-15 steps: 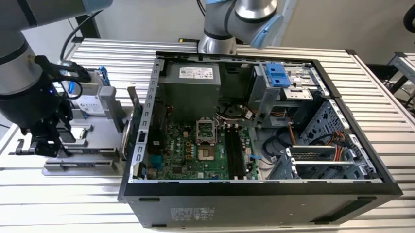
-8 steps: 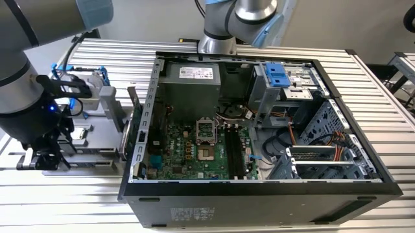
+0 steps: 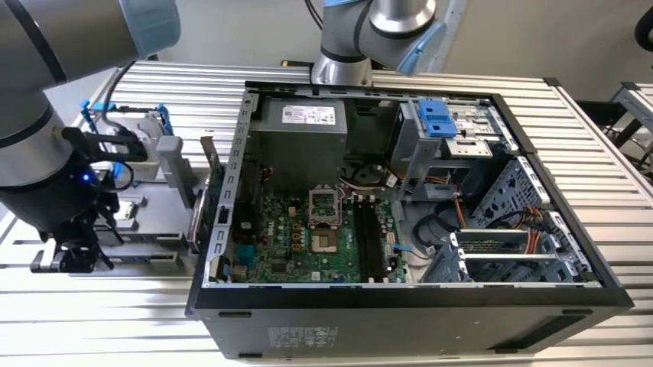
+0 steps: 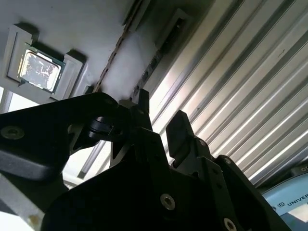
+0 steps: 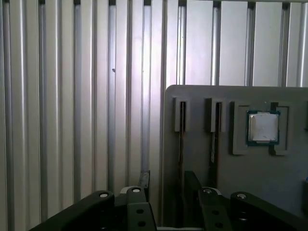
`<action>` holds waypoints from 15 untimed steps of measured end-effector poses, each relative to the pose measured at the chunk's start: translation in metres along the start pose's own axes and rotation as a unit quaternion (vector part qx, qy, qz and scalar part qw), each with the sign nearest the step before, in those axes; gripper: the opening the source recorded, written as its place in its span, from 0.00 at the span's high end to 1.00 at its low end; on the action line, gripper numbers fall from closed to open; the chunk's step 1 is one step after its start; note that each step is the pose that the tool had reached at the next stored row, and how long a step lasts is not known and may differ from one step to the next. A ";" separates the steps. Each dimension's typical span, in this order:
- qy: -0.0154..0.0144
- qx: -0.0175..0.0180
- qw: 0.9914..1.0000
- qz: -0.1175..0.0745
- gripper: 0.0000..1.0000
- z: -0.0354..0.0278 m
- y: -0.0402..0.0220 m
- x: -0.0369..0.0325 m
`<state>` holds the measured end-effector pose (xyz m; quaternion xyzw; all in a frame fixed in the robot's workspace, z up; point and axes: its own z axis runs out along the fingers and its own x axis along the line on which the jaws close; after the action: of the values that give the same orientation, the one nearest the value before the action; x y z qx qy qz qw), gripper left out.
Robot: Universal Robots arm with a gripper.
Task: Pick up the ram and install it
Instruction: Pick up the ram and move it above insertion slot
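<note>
With the fingers of the gripper (image 5: 168, 180) spread, apparently either side of the ram (image 5: 182, 144) standing on edge in the grey tray (image 5: 269, 178) at the exterior view's left, could clamp off-centre and tilt, jam or drop the thin stick.

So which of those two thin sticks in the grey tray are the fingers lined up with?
The stick farther from the square silver chip: it runs into the gap between the open fingers, while the stick beside the chip lies outside them.
</note>
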<state>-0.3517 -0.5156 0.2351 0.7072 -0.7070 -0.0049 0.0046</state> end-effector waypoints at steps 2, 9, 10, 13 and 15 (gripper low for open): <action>0.000 0.000 1.000 0.001 0.00 0.0020 0.0000 0.0000; 0.000 0.000 1.000 0.001 0.00 0.0083 -0.0002 0.0000; 0.000 0.000 1.000 0.001 0.00 0.0093 -0.0002 0.0000; 0.000 0.000 1.000 0.001 0.00 0.0125 -0.0005 0.0000; 0.000 0.000 1.000 0.001 0.00 0.0143 -0.0018 0.0000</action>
<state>-0.3501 -0.5156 0.2207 0.7063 -0.7079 -0.0049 0.0047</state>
